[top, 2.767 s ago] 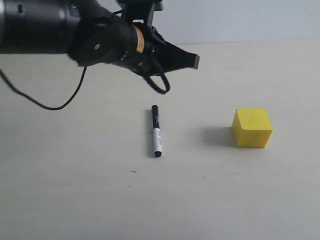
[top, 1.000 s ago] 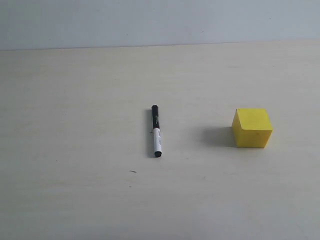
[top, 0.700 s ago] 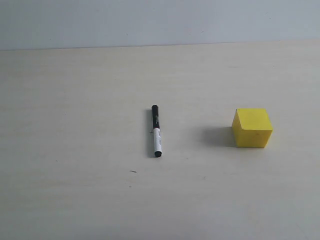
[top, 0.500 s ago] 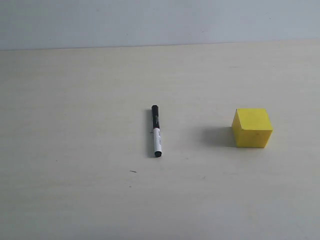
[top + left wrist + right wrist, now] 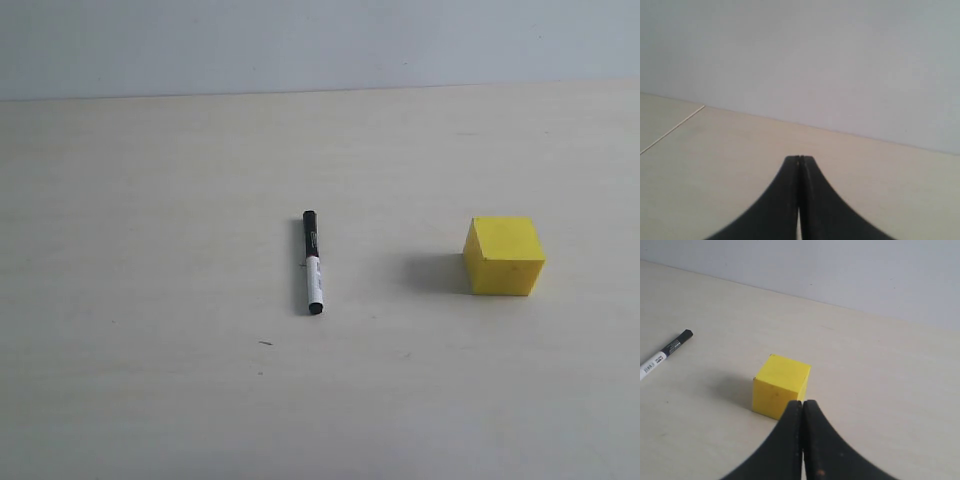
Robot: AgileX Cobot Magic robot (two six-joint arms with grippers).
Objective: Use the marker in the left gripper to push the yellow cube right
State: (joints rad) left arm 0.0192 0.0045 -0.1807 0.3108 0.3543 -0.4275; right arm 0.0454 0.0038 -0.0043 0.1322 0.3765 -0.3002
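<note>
Exterior view first: the yellow cube (image 5: 504, 257) sits flat on the pale table (image 5: 150, 380), throwing a soft shadow to its left. And there's the marker (image 5: 312, 262), lying flat on the table well to the left of the cube, a wide strip of bare tabletop between them. Its black capped end points away toward the back wall (image 5: 320, 40), and its white barrel runs toward the camera. It lies roughly square to the line across to the cube.

Over to the left wrist view: the left fingers (image 5: 787, 190) are pressed tight together, only a hairline seam between them, and nothing is pinched in there. Beyond them, just bare table and the grey wall.

Now the right wrist view: the right fingers (image 5: 790, 440) are also clamped together on nothing. The cube (image 5: 780, 385) shows just past their tips, one corner turned toward this camera. The tips do not touch it. The marker (image 5: 665, 354) lies well off to the cube's side, running out of frame, black cap end pointing toward the wall.
</note>
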